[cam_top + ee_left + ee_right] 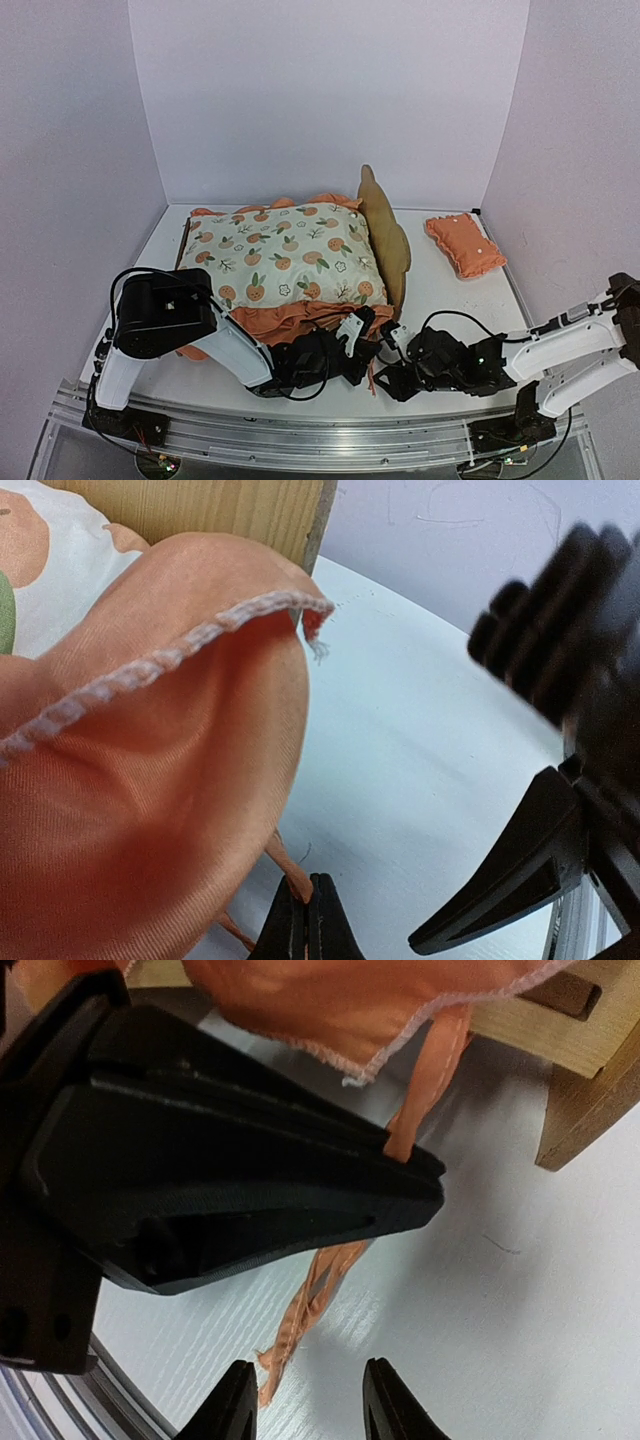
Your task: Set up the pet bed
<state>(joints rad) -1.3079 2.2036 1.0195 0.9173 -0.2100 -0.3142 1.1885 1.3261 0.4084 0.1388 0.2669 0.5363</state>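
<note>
Left gripper (310, 905) is pinched fully closed on the thin orange tie string (310, 1310) that hangs off the mattress pad (285, 262)'s near right corner. Right gripper (305, 1405) is just beside it, jaws apart and holding nothing, with the tie's loose end lying at its left finger.

Pet bed (385, 240) sits mid-table, headboard on the right. The pad is draped over the frame, ruffle spilling over the near rail. Pillow (465, 243) is well apart, on the far right of the table (440, 300).

Risks from here, my read:
- Grip is on a thin strand at the very fingertips, so any sideways tug likely slips it out.
- Pulling the tie hard drags the pad off the frame, or slides the light frame itself.
- Both claws are crowded into one spot and could easily collide on the next reach.
- If the right closes now it may catch only the frayed end, or nothing.
- The ruffle hides the near rail, so I can't tell whether the pad is seated.
</note>
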